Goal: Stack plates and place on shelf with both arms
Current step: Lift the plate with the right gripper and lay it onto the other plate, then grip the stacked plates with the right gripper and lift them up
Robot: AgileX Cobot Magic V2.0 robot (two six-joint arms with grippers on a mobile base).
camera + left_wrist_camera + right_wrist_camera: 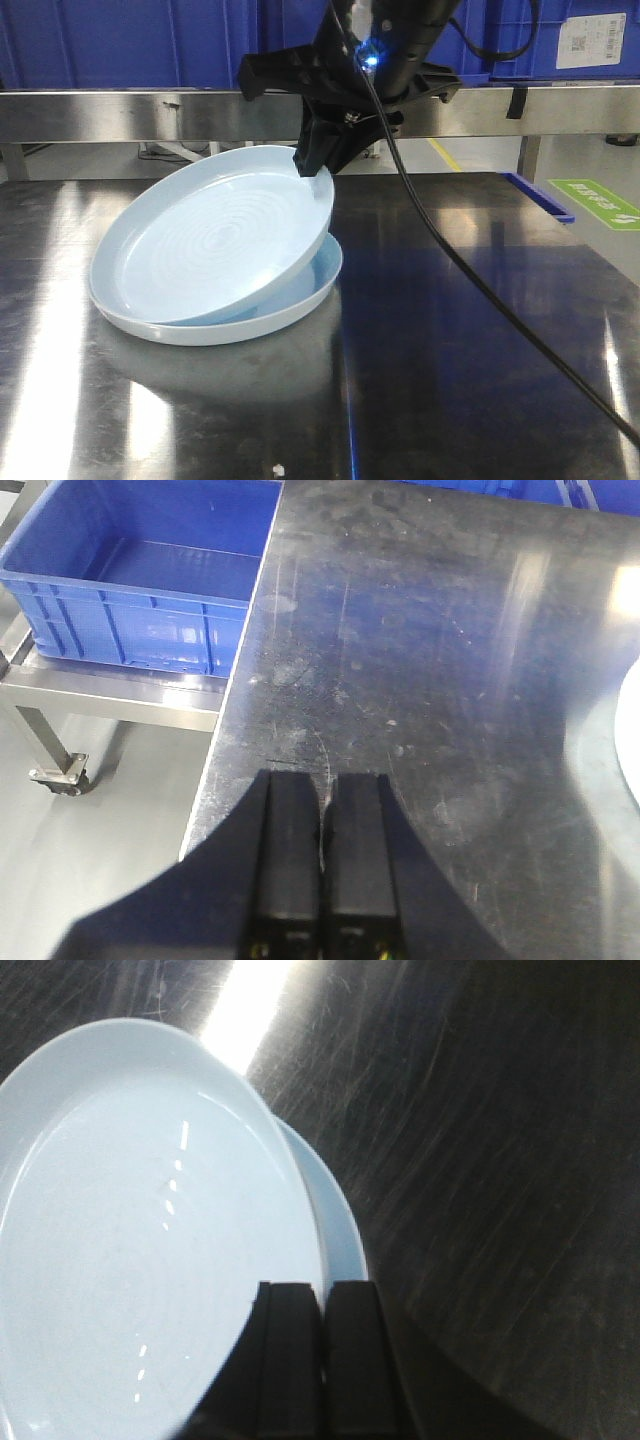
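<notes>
Right gripper (318, 165) is clamped on the rim of the top plate (215, 240), its fingers nipping the edge at about 1 o'clock in the front view. From that pinch the plate slopes down toward 8 o'clock, raised at the gripper side and low at the far side. Its low edge sits inside the bottom plate (220, 328), which lies flat on the steel table (480, 400). The two are roughly one over the other, with the lower rim showing from 3 to 8 o'clock. A black cable (450, 260) trails from the arm toward 5 o'clock.

Left gripper (322, 880) has its fingers pressed together with nothing between them. It hangs over bare steel near the table's edge, with a blue crate (140, 590) at 10 o'clock and a sliver of plate at 3 o'clock.

Both plates look stiff and glossy, so probably slick under hard fingers. A one-point rim pinch lets a wide plate lever and slip, and if they are ceramic a drop could chip them; the material cannot be told. Once nested, the stack will be heavier, and the safest hold is likely the rims at opposite sides, one gripper each, kept level
</notes>
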